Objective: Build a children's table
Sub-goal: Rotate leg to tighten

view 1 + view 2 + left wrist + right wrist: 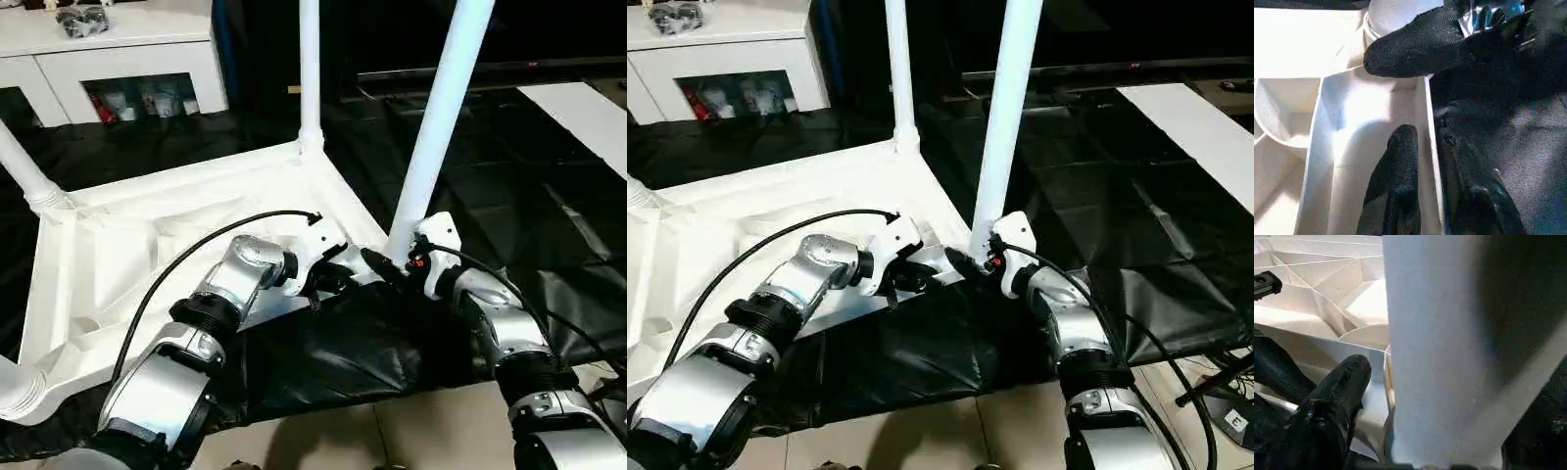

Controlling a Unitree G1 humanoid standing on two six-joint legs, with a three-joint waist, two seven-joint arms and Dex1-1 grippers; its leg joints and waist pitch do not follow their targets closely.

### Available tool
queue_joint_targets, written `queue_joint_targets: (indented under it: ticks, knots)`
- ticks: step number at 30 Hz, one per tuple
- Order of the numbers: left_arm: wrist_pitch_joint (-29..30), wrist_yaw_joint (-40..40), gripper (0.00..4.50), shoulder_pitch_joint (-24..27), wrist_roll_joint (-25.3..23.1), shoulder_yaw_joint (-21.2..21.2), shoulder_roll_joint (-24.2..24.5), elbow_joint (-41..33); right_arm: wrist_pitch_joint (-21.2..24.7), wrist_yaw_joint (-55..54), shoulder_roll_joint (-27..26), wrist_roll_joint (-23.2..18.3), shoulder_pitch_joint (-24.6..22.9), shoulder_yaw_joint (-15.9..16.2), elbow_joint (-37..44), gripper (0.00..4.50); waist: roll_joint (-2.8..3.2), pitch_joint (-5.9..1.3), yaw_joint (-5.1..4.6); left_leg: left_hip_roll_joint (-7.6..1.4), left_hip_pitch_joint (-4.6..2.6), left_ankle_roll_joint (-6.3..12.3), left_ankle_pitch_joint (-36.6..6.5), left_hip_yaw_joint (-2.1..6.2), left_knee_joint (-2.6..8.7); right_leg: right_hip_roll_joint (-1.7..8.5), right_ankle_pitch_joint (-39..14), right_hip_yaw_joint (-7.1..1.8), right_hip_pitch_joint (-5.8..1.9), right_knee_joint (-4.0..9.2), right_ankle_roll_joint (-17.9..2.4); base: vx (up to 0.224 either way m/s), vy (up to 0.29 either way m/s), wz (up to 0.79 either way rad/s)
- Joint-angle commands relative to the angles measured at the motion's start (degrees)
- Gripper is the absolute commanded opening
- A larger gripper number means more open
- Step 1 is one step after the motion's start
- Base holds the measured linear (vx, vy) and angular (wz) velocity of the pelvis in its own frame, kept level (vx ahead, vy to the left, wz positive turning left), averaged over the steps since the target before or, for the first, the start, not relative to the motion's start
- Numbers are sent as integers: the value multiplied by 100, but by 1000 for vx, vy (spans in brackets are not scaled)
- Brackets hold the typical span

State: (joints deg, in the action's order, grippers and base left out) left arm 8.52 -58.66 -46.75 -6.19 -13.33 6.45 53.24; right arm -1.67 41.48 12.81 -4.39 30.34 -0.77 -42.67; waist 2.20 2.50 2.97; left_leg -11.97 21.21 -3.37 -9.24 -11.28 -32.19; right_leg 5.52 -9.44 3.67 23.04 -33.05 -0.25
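Observation:
The children's table lies upside down on a black sheet, its ribbed white top (pixel 147 255) facing up. White legs stand in its corner sockets, one at the far corner (pixel 310 69) and one at the near right corner (pixel 441 117). My left gripper (pixel 328 279) is at that near right corner, open, straddling the top's rim (pixel 1428 132): one finger (pixel 1398 176) is inside the rim, the other outside over the sheet. My right gripper (pixel 387 264) stands open around the base of the near right leg (pixel 1449 333), and its finger (pixel 1339 396) is a little apart from the leg.
Two more legs rise at the left (pixel 24 166) and near left (pixel 20 387). A white cabinet (pixel 118 54) stands at the back left with a dark bag (pixel 83 20) on it. A white board (pixel 578 108) lies at the right. The black sheet (pixel 362 352) ends at tiled floor (pixel 411 431).

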Motion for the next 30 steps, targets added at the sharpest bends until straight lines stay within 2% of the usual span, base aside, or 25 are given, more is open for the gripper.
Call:
queue_joint_targets:
  ticks: [1, 8, 13, 14, 16, 20, 21, 22, 23, 27, 30]
  knots:
    - [-7, 52, 53, 41, 92, 165, 99, 24, 111, 147, -42, 30, -87, 179, -48, 391, -72, -351, 24, -87, -48, 347, -1534, 40, 321, 235, -1373, -151, -283, 387, -1363, 0, 0, 0]
    - [-199, -94, 7, 116, 250, 229, 99, -63, 20, 335, 33, -1, -81, 209, -16, 391, -65, -349, 31, -92, -48, 395, -1500, 28, 313, 229, -1338, -148, -285, 386, -1379, 0, 0, 0]
    - [-297, -415, 3, 220, 367, 172, 120, -158, -82, 617, 201, -25, -45, 209, -31, 391, -56, -339, 58, -102, -59, 375, -1583, 30, 323, 233, -1539, -148, -270, 404, -1323, 0, 0, 0]
    - [-328, -545, 0, 265, 411, 154, 128, -200, -39, 834, 265, -148, -3, 141, -47, 420, -56, -343, 58, -108, -58, 366, -1578, 32, 324, 231, -1477, -149, -275, 396, -1342, 0, 0, 0]
    - [-400, -663, 0, 302, 436, 132, 142, -234, 12, 1055, 315, -248, 15, 113, -27, 427, -52, -349, 64, -112, -56, 392, -1568, 32, 319, 226, -1387, -147, -281, 383, -1376, 0, 0, 0]
    - [-809, -1243, 0, 463, 447, -70, 252, -410, 147, 1942, 595, -272, 14, 361, 57, 446, -59, -378, 94, -111, -40, 552, -1332, 21, 283, 229, -939, -143, -301, 336, -1519, 0, 0, 0]
    - [-876, -1445, 0, 504, 412, -171, 316, -463, 165, 2203, 694, -217, 6, 492, 96, 446, -78, -367, 106, -116, -39, 579, -1318, 16, 281, 229, -934, -143, -295, 333, -1534, 0, 0, 0]
    - [-921, -1581, 0, 533, 382, -236, 360, -501, 174, 2382, 761, -179, 1, 582, 121, 446, -70, -364, 116, -116, -38, 585, -1330, 21, 282, 232, -978, -140, -298, 329, -1530, 0, 0, 0]
    - [-980, -1717, 0, 562, 353, -299, 413, -526, 150, 2506, 817, -123, 15, 665, 122, 446, -84, -353, 122, -119, -35, 583, -1365, 19, 290, 232, -1085, -142, -298, 343, -1495, 0, 0, 0]
    - [-1154, -2145, 0, 629, 286, -454, 590, -584, 44, 2931, 927, -58, 97, 848, 84, 446, -66, -342, 150, -135, -67, 448, -1567, 27, 312, 244, -1436, -154, -267, 360, -1435, 0, 0, 0]
    - [-1281, -2329, 0, 629, 241, -503, 709, -544, 54, 3185, 942, -89, 178, 884, 13, 446, -74, -349, 159, -138, -70, 419, -1571, 29, 313, 249, -1427, -161, -267, 350, -1423, 0, 0, 0]
